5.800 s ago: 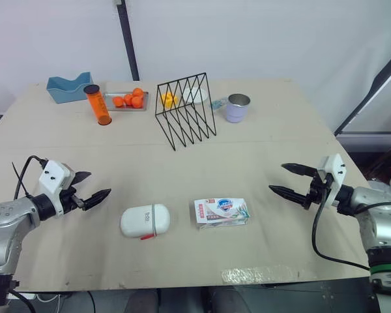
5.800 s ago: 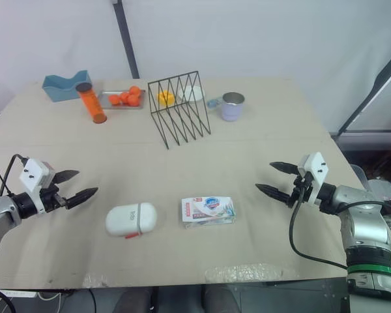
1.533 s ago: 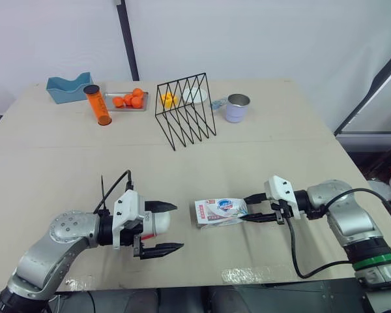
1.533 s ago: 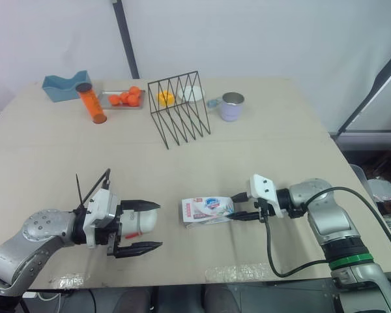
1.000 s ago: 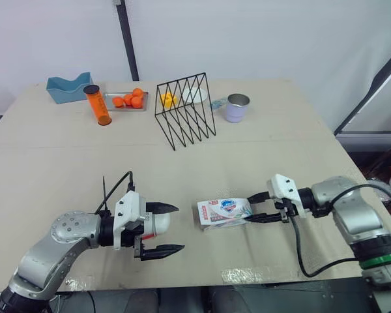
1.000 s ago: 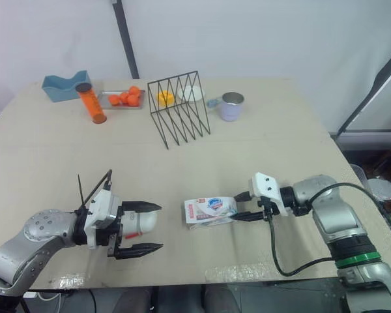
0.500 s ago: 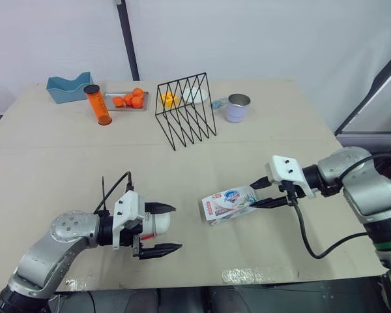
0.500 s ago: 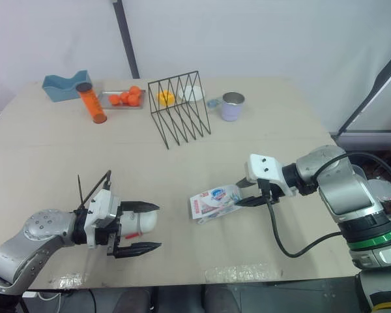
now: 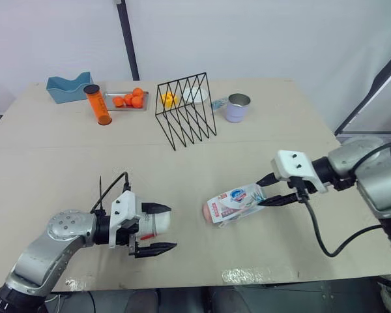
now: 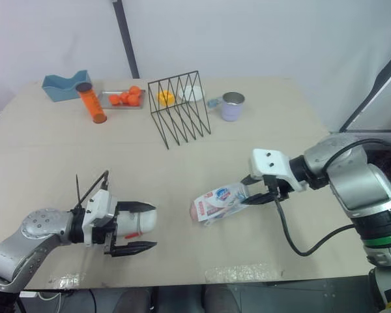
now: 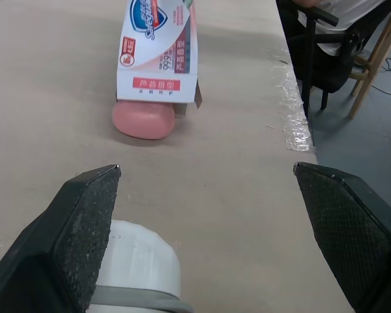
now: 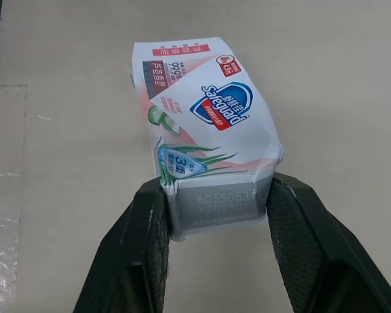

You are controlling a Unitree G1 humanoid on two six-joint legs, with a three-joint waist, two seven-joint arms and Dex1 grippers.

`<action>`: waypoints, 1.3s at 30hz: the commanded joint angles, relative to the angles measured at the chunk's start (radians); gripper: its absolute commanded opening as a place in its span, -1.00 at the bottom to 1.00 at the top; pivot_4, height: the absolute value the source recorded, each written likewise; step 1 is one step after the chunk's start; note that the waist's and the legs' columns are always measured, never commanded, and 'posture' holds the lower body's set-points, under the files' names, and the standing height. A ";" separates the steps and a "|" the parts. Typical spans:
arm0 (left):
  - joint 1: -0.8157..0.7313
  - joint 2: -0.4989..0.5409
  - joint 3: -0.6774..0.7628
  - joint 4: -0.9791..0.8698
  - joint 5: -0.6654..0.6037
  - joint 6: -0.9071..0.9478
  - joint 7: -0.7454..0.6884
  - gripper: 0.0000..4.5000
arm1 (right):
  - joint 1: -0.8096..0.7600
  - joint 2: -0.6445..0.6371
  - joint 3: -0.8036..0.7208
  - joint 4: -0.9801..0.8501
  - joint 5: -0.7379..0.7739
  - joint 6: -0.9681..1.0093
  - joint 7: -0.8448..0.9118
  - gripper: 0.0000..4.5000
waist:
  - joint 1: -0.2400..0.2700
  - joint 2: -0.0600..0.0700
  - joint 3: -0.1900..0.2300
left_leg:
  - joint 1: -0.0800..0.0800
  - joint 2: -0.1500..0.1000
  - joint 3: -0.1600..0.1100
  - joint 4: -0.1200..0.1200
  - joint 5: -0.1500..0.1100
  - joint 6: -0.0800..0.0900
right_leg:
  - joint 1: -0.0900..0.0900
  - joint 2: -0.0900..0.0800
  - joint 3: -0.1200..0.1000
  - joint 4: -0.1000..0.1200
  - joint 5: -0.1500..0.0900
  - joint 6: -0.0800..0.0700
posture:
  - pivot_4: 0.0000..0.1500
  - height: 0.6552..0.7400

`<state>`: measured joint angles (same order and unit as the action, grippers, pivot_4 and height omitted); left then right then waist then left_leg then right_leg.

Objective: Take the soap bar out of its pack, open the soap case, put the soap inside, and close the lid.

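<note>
Right gripper clamps the tilted pack, soap poking out onto the table; left gripper, spread wide, straddles the case.

Along the far side of the table, a blue holder is being displayed at the left, followed rightward by an orange tube, a tray of small oranges, a black wire rack and 1 lilac mug. Clear tape is being shown on the near edge.

soap bar partly hidden inside pack, soap case cut off at edge
</note>
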<state>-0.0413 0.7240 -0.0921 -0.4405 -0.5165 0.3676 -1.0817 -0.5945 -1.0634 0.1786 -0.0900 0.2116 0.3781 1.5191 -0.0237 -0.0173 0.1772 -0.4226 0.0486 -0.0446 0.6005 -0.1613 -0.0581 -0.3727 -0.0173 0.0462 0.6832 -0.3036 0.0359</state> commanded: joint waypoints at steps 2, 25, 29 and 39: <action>-0.006 0.017 0.029 0.000 -0.001 -0.022 -0.019 1.00 | 0.033 -0.077 -0.112 0.055 0.054 -0.037 0.047 -0.02 | 0.000 0.000 0.000 | 0.000 0.000 0.000 0.000 0.000 0.000 | 0.000 0.000 0.000 0.000 0.000 0.000 | 1.00 1.00; -0.032 -0.011 0.048 0.043 -0.018 -0.015 -0.012 1.00 | 0.322 0.250 -0.581 0.370 0.149 -0.223 -0.550 -0.02 | -0.001 0.001 0.000 | 0.000 0.000 0.002 0.001 -0.001 0.002 | 0.001 0.001 0.003 0.000 0.000 0.000 | 1.00 1.00; -0.030 -0.031 0.059 0.024 -0.046 -0.002 0.011 1.00 | 0.371 0.326 -0.609 0.336 0.159 -0.211 -0.664 -0.02 | -0.001 0.001 0.000 | 0.000 -0.001 0.002 0.001 -0.001 0.002 | 0.001 0.001 0.004 0.000 0.000 0.000 | 1.00 1.00; -0.035 -0.059 0.069 0.018 -0.062 -0.013 0.032 1.00 | 0.453 0.365 -0.603 0.320 0.163 -0.162 -0.751 -0.02 | -0.001 0.002 -0.001 | 0.000 -0.001 0.002 0.001 -0.001 0.002 | 0.001 0.005 0.010 0.000 0.000 0.000 | 1.00 1.00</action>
<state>-0.0682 0.6828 -0.0607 -0.3962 -0.5537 0.3705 -1.0676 -0.1580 -0.7018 -0.4010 0.2678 0.3636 0.2125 0.7967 -0.0247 -0.0156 0.1767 -0.4223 0.0481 -0.0425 0.6014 -0.1623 -0.0566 -0.3718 -0.0124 0.0571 0.6834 -0.3035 0.0362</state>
